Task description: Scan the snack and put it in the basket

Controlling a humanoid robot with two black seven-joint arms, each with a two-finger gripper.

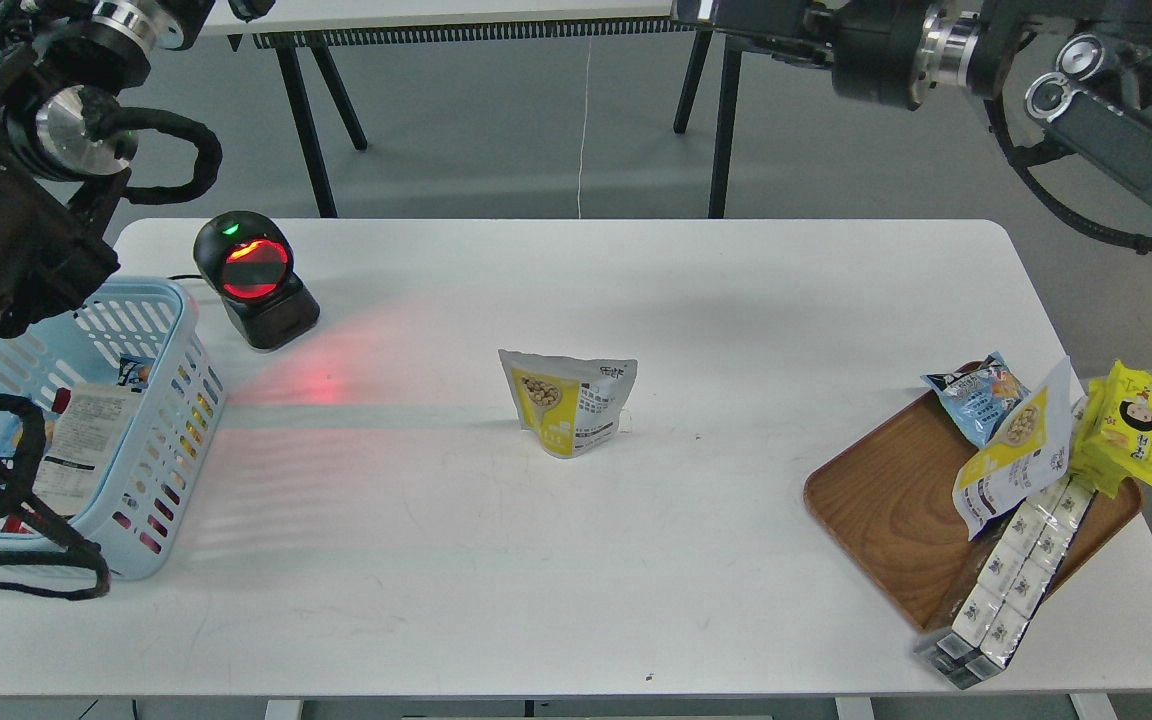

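The snack (568, 402), a white and yellow pouch with a bean picture, stands upright alone at the middle of the white table (576, 580). Nothing holds it. The light blue basket (181, 310) stands at the table's left edge with a few packets inside. My right gripper (706, 12) is high at the top edge, far above and behind the pouch, dark and cut off, so its fingers cannot be told apart. My left arm (6, 240) rises over the basket's far left side. Its gripper is beyond the top edge.
A black scanner (254, 280) with a glowing red window stands behind the basket and casts red light on the table. A brown wooden tray (876, 500) at the right holds a second pouch (1021, 450), a pale blue packet (976, 395), a yellow pack (1131, 420) and white boxes (1021, 560).
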